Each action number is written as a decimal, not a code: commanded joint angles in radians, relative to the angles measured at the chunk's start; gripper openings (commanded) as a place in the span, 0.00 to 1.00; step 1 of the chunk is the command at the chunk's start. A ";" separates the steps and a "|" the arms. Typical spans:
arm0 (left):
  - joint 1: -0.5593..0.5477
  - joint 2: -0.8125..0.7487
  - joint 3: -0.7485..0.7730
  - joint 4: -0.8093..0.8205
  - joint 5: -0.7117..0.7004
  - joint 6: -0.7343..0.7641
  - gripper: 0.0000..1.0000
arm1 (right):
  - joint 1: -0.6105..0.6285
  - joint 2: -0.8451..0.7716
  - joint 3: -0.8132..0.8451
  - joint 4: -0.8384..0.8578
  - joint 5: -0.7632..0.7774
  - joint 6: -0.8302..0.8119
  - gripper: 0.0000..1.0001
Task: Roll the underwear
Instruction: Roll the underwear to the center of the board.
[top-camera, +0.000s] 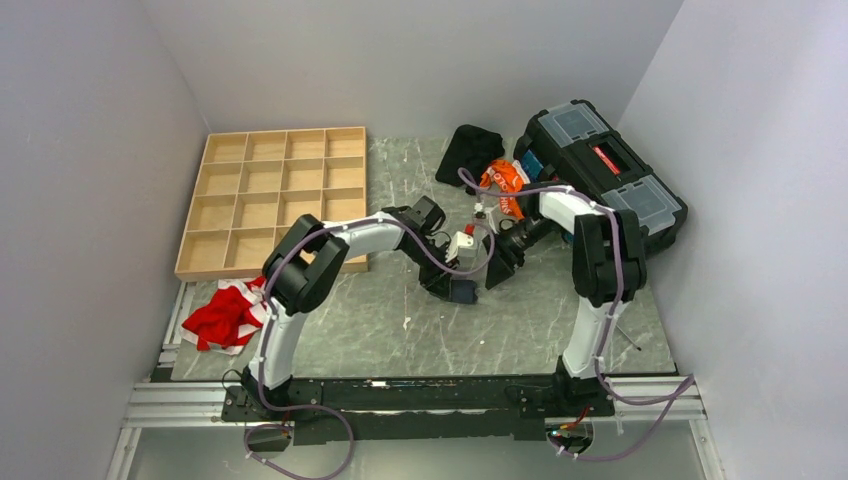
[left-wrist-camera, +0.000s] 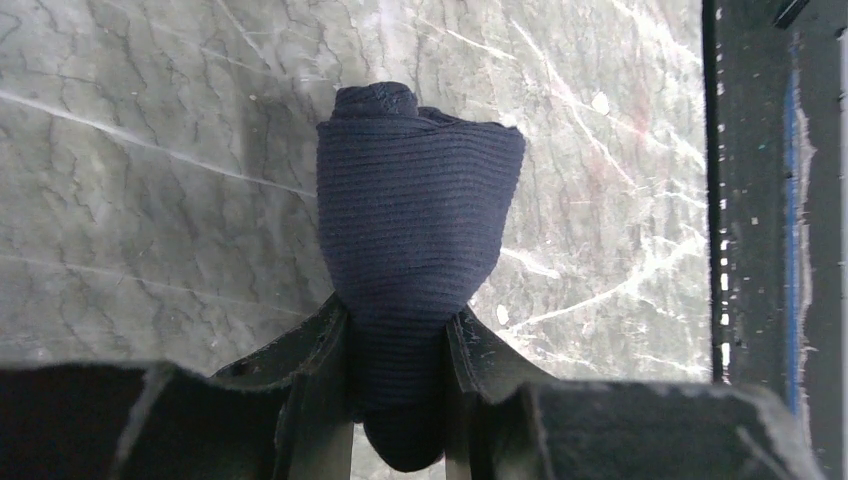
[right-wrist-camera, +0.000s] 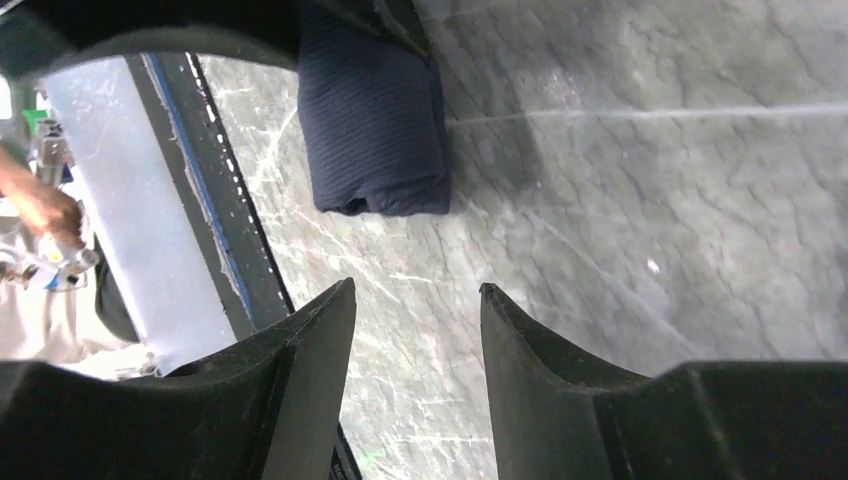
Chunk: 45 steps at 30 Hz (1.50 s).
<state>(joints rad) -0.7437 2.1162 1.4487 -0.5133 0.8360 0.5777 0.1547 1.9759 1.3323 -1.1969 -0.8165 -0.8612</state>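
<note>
The grey stone table (top-camera: 400, 330) sits between white walls (top-camera: 400, 60). One rolled underwear (left-wrist-camera: 415, 220): the left gripper (left-wrist-camera: 398, 330) squeezes it. The right gripper (right-wrist-camera: 417, 290) gapes empty.

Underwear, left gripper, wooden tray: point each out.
underwear (left-wrist-camera: 420, 200), left wrist view, middle of the roll.
left gripper (left-wrist-camera: 398, 318), left wrist view, midway between fingertips.
wooden tray (top-camera: 215, 272), top external view, near rim.

Grey marbled table (top-camera: 400, 330): a wooden compartment tray (top-camera: 270, 200) lies left of and beyond the left claw (top-camera: 458, 287), and a red-and-white garment (top-camera: 225, 315) lies left of it near the table's front edge. A black cloth heap (top-camera: 470, 150) sits beyond the claw, a black toolbox (top-camera: 600, 170) beyond and to its right.
</note>
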 joint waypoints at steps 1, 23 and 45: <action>0.011 0.117 0.046 -0.195 0.027 -0.053 0.00 | -0.032 -0.143 -0.076 0.142 -0.008 0.070 0.51; 0.039 0.290 0.220 -0.291 0.065 -0.133 0.00 | 0.309 -0.667 -0.480 0.652 0.425 0.251 0.65; 0.047 0.282 0.209 -0.273 0.050 -0.142 0.00 | 0.172 -0.863 -0.463 0.510 0.413 0.243 0.66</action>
<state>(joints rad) -0.6949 2.3196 1.6833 -0.7368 1.0599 0.4488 0.3214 1.1805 0.8421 -0.6662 -0.3264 -0.5873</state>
